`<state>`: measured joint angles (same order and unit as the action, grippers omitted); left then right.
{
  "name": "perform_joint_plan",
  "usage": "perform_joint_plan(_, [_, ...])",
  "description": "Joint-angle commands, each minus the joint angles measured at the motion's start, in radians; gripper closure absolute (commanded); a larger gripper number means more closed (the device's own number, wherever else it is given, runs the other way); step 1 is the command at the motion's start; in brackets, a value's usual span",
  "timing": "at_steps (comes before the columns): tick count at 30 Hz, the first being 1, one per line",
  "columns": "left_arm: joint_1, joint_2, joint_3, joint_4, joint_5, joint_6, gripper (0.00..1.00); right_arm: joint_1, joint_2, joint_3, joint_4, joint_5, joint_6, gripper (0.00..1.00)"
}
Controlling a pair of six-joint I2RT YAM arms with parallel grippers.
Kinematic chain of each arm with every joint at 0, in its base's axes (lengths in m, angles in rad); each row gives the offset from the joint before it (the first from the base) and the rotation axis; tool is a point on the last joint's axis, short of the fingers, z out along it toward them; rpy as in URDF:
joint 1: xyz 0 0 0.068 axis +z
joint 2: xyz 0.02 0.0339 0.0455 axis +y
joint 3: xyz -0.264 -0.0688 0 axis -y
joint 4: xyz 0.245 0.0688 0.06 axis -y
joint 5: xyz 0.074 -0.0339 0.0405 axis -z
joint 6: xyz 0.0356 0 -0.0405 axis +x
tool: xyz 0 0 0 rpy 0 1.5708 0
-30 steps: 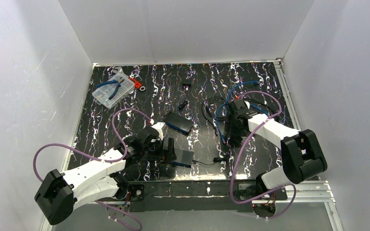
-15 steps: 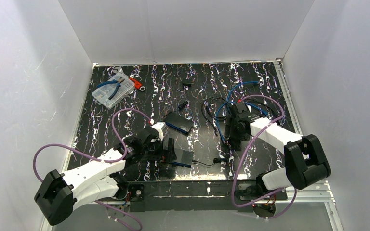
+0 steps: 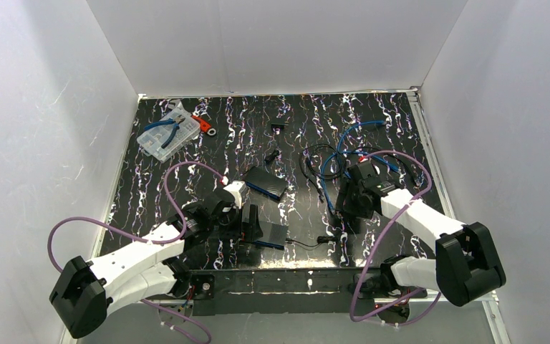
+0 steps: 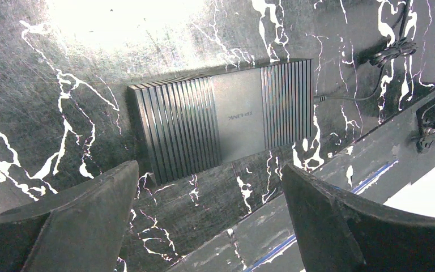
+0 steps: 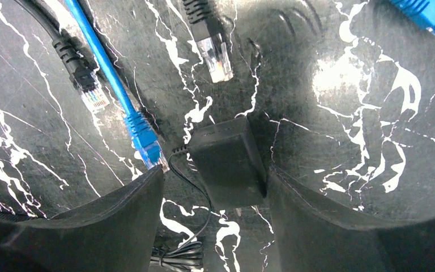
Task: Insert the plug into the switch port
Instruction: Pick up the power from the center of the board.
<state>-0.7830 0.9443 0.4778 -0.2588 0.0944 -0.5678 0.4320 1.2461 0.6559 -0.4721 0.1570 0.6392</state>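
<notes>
While the left tool (image 4: 209, 226) is held wide apart over the worktop (image 4: 45, 85), the switch (image 4: 224, 116) is seen just above it in the frame. Its long axis is laid left to right, and "TP-LINK" can be read on its lid. The right tool (image 5: 212, 221) is spread, unclamped, astride a black adapter block (image 5: 229, 161). The blue-cabled plug (image 5: 147, 144) is found just beside the lower-left jaw, pointed down-frame. The right arm is judged nearer to it.

Left arm (image 3: 136, 254) stretched low toward centre, wrist pitched down, left gripper (image 4: 208, 171) jaws spread fully wide. Right arm (image 3: 419, 215) folded, elbow back at near edge, right gripper (image 5: 214, 173) pointing down, jaws apart, slightly narrower.
</notes>
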Motion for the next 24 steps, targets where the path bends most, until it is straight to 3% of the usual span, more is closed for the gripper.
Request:
perform_joint_plan(1, [-0.002, -0.019, 0.01, -0.001, 0.011, 0.013, 0.02, -0.003, -0.037, -0.021, 0.006, -0.008, 0.02, 0.29])
perform_joint_plan(17, [-0.004, -0.011, 0.011, 0.0, 0.019, 0.013, 0.02, -0.003, 0.034, -0.02, 0.018, 0.003, 0.01, 0.49])
perform_joint_plan(24, [-0.003, -0.01, 0.014, -0.002, 0.012, 0.011, 0.02, -0.003, 0.044, -0.005, 0.016, 0.004, -0.005, 0.67])
